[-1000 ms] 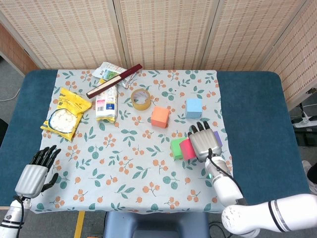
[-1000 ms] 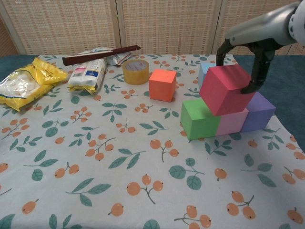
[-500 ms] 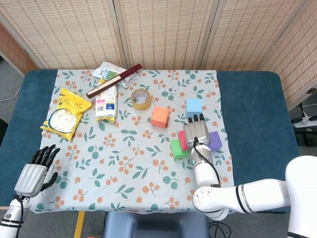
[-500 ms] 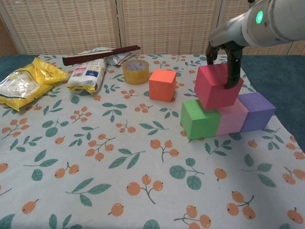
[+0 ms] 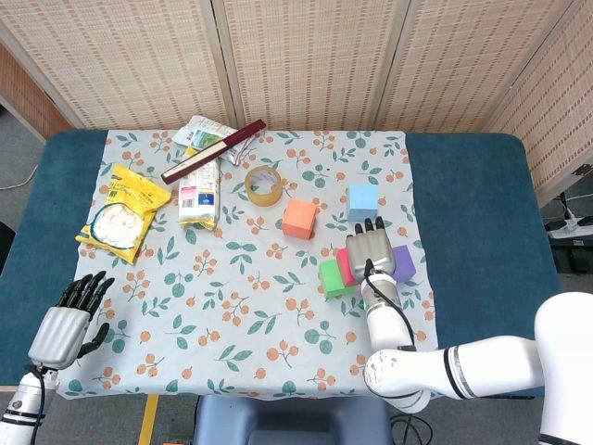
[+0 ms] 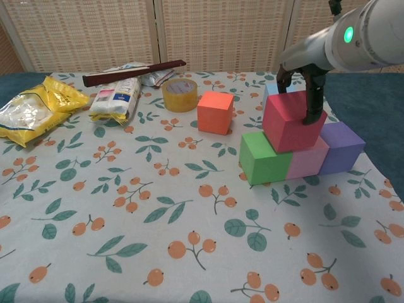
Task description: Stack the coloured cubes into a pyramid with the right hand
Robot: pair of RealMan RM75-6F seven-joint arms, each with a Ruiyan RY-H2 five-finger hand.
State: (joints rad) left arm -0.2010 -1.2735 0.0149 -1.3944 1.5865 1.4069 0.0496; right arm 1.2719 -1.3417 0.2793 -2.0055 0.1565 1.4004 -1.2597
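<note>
Tablecloth (image 6: 126, 208) is white with green leaves and orange berries all over, laid on a dark blue table (image 5: 473, 195). On that cloth: green foam cube (image 6: 264, 158), pink cube (image 6: 307, 160), purple cube (image 6: 341, 147), a magenta-red cube (image 6: 291, 121) on top, plus orange cube (image 6: 215, 112), light blue cube (image 5: 362, 201), yellow tape roll (image 6: 179, 95), yellow snack bag (image 6: 35, 106).

The right hand (image 5: 373, 250) covers the red cube (image 5: 344, 266) between the green cube (image 5: 330, 277) and purple cube (image 5: 403, 262), orange cube (image 5: 299, 219) farther off

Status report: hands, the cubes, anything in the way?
Right hand grips red cube, set on green cube and pink cube. Left hand open, idle. Nothing blocking.
</note>
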